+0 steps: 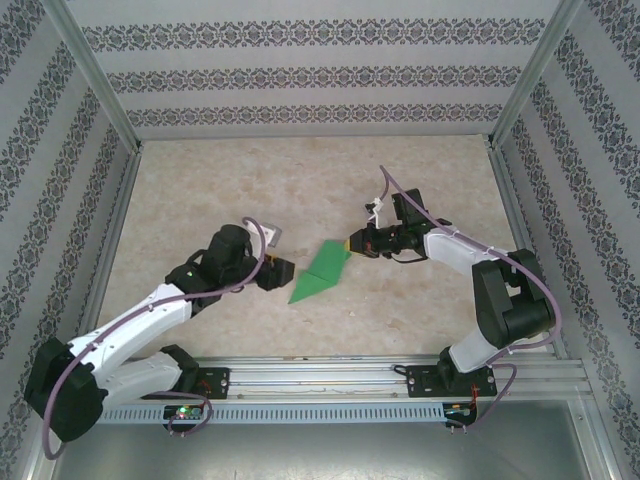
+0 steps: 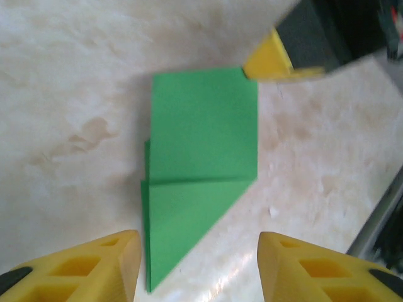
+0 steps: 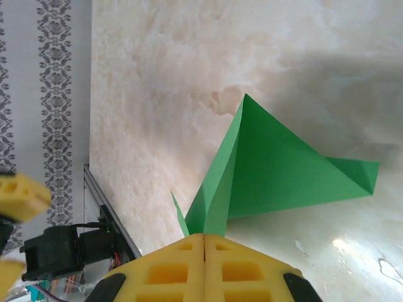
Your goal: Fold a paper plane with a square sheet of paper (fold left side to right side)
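Jaws of the left gripper (image 2: 198,251) stand half open and empty at the frame's bottom, flanking the pointed end of the green paper (image 2: 201,132) held up over the table (image 2: 69,82). Beyond, upper right, the right gripper (image 2: 266,64) is pinched tight on its far corner.

**Folded paper between two arms**

A piece of green paper (image 1: 318,275) is held up near the middle of the pale marbled table (image 1: 200,190), folded into a long, slanted shape that runs from lower left to upper right. The right gripper (image 1: 351,244) reaches in from the right, its yellow tips meeting the paper's upper right end. The left gripper (image 1: 288,272) sits just beside the paper's left edge; it does not touch the paper. Patterned walls (image 1: 300,75) enclose the table, and a metal rail (image 1: 320,375) at the near edge carries both arm bases.
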Robot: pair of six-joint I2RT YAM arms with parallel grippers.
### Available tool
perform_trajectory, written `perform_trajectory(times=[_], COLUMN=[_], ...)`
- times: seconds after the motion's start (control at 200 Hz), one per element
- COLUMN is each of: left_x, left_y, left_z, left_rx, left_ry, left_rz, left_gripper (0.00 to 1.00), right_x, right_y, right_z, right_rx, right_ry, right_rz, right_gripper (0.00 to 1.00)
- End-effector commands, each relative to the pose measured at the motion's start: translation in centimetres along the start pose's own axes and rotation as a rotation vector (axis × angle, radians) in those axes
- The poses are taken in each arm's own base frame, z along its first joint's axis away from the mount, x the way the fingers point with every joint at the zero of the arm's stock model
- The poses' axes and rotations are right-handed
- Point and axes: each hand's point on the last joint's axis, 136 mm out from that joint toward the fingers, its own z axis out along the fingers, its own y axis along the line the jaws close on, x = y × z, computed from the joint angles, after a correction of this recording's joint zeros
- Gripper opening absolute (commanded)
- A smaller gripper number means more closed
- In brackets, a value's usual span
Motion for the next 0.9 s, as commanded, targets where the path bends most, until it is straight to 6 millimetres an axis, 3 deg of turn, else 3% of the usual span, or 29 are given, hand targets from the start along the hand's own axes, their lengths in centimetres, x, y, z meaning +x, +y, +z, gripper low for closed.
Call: perform_trajectory(times=[0.0, 0.23, 0.46, 0.664, 0.894], left_x=[3.4, 5.1, 6.2, 6.8, 7.2], left_y=[0.0, -3.3, -4.6, -4.0, -2.2], left_z=[0.0, 3.0, 7.7, 10.1, 11.0], left_rx=[-0.125, -0.222, -0.308, -0.436, -0.581], left_ry=[0.146, 0.260, 0.378, 0.450, 0.500], left_rz=[0.159, 0.408, 0.590, 0.720, 0.804], left_gripper=[0.53, 0.57, 0.60, 0.62, 0.64], right_x=[-0.3, -0.6, -0.6, -0.7, -0.7], right_y=[-1.1, -1.7, -2.1, -2.3, -2.7], right_z=[-0.3, -0.7, -0.4, -0.3, -0.3], right_rx=[0.038, 0.051, 0.051, 0.051, 0.051], right_ry=[0.000, -0.008, 0.000, 0.003, 0.007], right_rz=[0.125, 0.172, 0.194, 0.205, 0.214], right_gripper=[0.00, 0.00, 0.00, 0.00, 0.00])
